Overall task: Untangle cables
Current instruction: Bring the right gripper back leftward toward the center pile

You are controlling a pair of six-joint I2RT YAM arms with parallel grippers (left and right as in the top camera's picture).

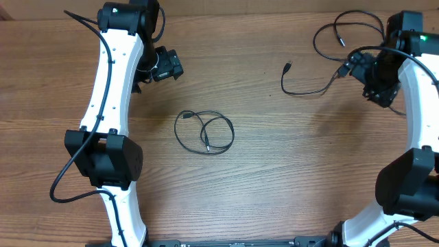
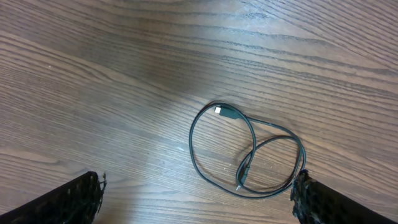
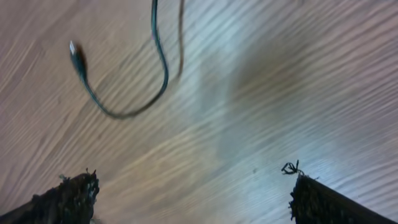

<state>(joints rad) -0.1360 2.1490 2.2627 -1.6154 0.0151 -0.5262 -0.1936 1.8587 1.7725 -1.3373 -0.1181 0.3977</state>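
Note:
One thin black cable (image 1: 205,140) lies in a loose double loop in the middle of the table. In the left wrist view the same loop (image 2: 229,113) lies ahead with both metal-tipped plugs showing. My left gripper (image 1: 164,65) hovers up and to the left of it, open and empty (image 2: 199,205). A second cable (image 1: 305,94) curves near my right gripper (image 1: 374,79), which is open with nothing in it (image 3: 193,202). That cable's plug end (image 3: 76,53) lies ahead on the wood. A third cable (image 1: 341,41) loops at the far right.
The wooden table (image 1: 274,178) bears only the cables. Both white arms reach in from the near edge, the left one (image 1: 113,89) along the left side and the right one (image 1: 418,103) along the right side, each with a thicker black cable of its own.

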